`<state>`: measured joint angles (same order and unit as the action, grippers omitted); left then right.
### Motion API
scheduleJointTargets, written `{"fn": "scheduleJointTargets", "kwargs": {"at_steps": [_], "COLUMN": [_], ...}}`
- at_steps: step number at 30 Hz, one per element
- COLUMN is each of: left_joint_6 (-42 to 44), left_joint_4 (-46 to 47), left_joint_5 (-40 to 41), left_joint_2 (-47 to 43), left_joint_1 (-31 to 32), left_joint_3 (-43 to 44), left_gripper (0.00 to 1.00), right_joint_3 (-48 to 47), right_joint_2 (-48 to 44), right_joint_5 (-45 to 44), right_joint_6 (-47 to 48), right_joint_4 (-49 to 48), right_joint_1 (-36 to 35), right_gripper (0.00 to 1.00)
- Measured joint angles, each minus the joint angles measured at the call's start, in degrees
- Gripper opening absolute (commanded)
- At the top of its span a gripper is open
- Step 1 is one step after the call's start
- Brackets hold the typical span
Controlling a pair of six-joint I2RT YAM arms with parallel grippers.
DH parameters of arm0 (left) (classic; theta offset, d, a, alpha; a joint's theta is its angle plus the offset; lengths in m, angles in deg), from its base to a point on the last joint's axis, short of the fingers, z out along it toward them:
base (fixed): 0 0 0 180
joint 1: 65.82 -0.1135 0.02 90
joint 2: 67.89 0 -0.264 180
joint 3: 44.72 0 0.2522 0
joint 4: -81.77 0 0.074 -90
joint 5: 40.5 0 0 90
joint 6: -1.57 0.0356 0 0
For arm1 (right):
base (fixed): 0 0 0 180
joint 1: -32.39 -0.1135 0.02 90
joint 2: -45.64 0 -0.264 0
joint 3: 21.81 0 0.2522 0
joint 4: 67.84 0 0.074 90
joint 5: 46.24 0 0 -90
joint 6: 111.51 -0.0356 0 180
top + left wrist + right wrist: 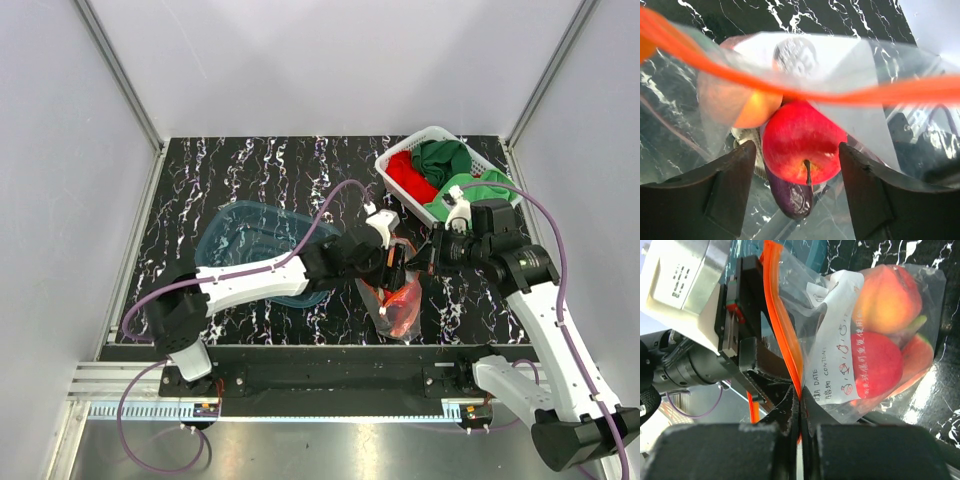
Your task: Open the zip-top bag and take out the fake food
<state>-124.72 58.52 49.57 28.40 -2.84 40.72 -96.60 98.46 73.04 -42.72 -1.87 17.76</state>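
The zip-top bag (400, 300) hangs just above the table's front middle, its orange-red zip strip (785, 325) uppermost. My right gripper (800, 402) is shut on that strip's edge beside the white label (835, 340). The fake food sits inside: a red apple (800, 137), a peach-coloured fruit (752, 107) and a dark purple piece (792, 197). My left gripper (796, 150) is open at the bag's mouth. The apple shows between its fingertips with a small gap on the left side only. In the top view both grippers (397, 268) (428, 258) meet over the bag.
A translucent blue tub (250, 245) lies under the left arm's forearm. A white basket (395, 160) of red and green cloths stands at the back right, close behind the right wrist. Grey walls close in the marbled table on three sides.
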Motion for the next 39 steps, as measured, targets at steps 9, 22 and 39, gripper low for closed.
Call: {"fn": "scheduleJointTargets", "kwargs": {"at_steps": [9,22,39], "left_joint_6": [-2.4,-5.7,0.9], "left_joint_4": [1.0,5.3,-0.5], "left_joint_5": [0.1,-1.9,-1.1], "left_joint_2": [2.4,4.4,-0.6], "left_joint_1": [0.1,0.6,1.1], "left_joint_3": [-0.1,-2.1,1.5], "left_gripper": [0.99,0.68,0.00], "right_joint_3": [0.7,2.3,2.9], "right_joint_2": [-1.0,-1.9,-4.7], "right_joint_5": [-0.3,-1.9,-3.9], "right_joint_6": [0.1,0.4,0.5], "right_joint_4": [1.6,2.1,2.1], "right_joint_1": [0.0,0.0,0.0], "right_gripper": [0.00,0.00,0.00]}}
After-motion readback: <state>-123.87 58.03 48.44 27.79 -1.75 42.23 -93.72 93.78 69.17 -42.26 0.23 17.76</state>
